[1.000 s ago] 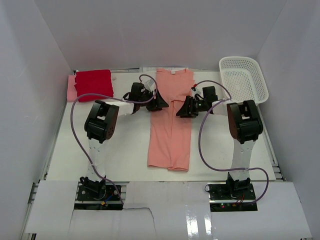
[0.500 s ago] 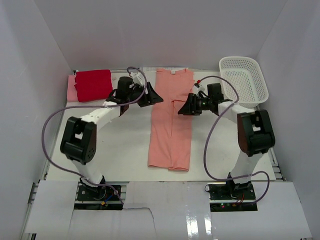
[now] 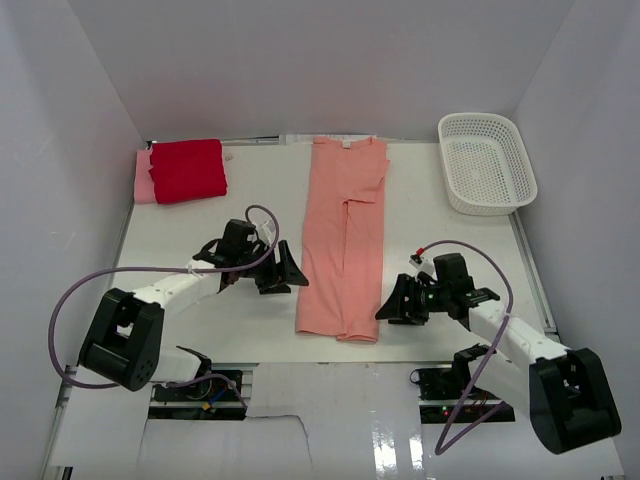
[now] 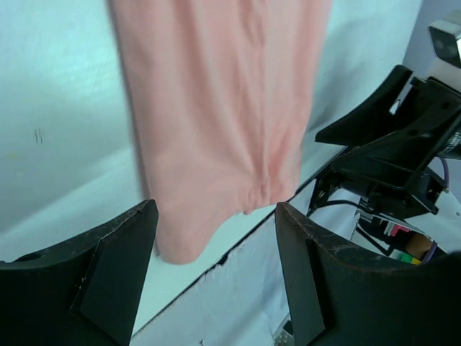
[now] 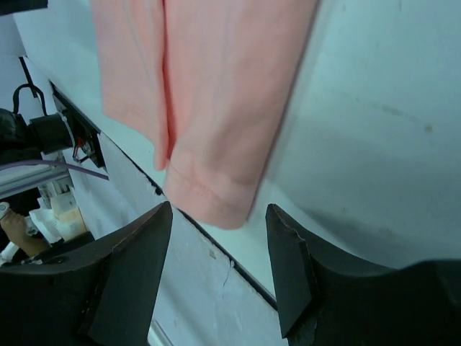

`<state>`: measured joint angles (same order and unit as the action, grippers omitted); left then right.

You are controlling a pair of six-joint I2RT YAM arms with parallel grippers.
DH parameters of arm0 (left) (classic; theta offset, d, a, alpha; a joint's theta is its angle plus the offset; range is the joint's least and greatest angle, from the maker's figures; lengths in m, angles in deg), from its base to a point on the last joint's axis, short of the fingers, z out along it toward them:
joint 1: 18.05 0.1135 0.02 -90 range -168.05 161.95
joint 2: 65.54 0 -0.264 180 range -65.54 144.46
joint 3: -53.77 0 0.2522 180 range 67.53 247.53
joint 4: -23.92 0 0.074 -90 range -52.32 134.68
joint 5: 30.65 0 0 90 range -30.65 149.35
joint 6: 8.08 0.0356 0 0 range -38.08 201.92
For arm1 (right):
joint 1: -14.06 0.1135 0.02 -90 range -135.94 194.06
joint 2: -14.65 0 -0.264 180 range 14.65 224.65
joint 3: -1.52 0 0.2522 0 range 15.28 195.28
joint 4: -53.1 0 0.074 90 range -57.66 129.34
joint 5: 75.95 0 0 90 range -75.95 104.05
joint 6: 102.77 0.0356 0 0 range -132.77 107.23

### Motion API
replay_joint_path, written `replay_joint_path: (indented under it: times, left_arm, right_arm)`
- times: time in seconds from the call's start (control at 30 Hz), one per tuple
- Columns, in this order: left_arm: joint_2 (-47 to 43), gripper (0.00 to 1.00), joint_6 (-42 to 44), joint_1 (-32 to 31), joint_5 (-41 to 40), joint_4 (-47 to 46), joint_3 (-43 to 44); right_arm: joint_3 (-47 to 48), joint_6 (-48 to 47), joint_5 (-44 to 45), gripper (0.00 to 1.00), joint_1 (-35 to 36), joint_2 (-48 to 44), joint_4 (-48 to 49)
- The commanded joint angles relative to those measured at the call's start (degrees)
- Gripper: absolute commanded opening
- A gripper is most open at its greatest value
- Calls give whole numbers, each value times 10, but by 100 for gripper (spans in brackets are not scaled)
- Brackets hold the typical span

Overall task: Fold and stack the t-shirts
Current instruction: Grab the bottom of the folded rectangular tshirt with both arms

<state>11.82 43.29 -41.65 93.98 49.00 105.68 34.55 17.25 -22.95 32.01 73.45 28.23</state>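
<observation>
Pink t-shirt (image 3: 343, 240) lies narrowed to a long strip. Left gripper (image 3: 285, 272) and right gripper (image 3: 390, 305) flank its hem (image 3: 337, 330), jaws apart, empty. Next move, likely: pinch both hem corners.

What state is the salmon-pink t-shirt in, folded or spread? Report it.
Partly folded: the salmon-pink t-shirt lies as a long narrow strip, sides turned in.

Matt, soft cloth t-shirt (image 3: 342, 235) lies on a smooth, seemingly glossy table (image 3: 440, 245).

A white plastic basket (image 3: 487, 160) is seen at the far right corner of the white table (image 3: 430, 210), which is enclosed by white walls (image 3: 60, 150).
</observation>
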Motion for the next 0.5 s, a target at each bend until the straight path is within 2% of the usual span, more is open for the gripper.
replay_joint_path:
  times: [0.0,0.17,0.33,0.47]
  left_arm:
    - [-20,77,-16,-13,-17,42,-4]
    - [-6,77,-39,-61,-51,96,-13]
    - [7,77,-77,-115,-82,98,-40]
    - [13,77,-100,-130,-84,84,-60]
  right_arm:
    - [-29,50,18,61,11,-50,-30]
    - [-81,107,17,61,39,-87,-14]
    - [-128,154,28,60,72,-100,31]
    - [-144,178,45,60,91,-93,64]
